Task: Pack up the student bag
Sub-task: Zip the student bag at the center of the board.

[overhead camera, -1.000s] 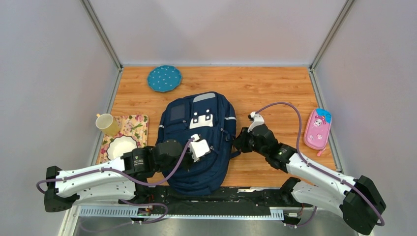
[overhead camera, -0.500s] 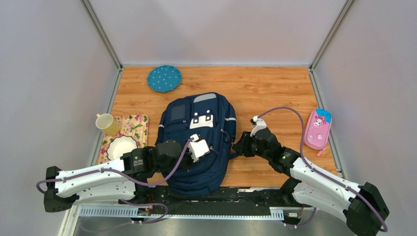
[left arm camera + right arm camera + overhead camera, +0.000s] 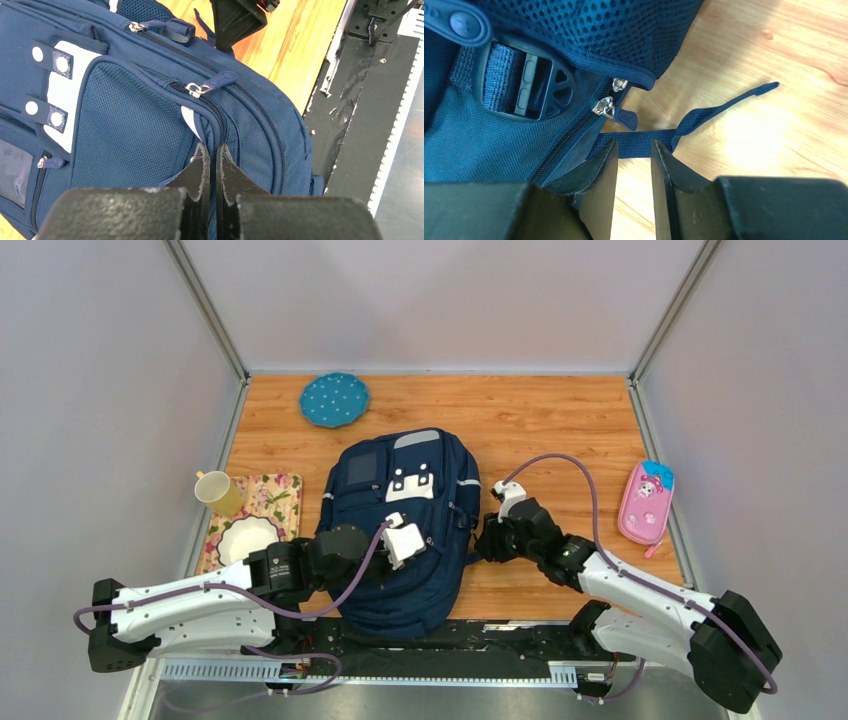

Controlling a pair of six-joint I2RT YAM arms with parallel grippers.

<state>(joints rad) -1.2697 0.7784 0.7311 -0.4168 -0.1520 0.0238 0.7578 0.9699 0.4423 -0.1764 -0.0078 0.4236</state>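
top external view shows the student bag lying flat on the wooden table, between both arms. left gripper is pinched closed at its front pocket seam; right gripper stands parted and empty, tips at a loose strap beside the bag.

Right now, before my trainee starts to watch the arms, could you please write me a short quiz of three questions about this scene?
1. True or false: the left tool stands wide open above the student bag.
2. Where is the pink pencil case? A) inside the bag; B) on the table, to the right of the bag and apart from it; C) under the bag.
3. Name the item at the far edge of the table, behind the bag.
Key: 1 false, it is shut. 2 B. 3 the blue dotted plate.
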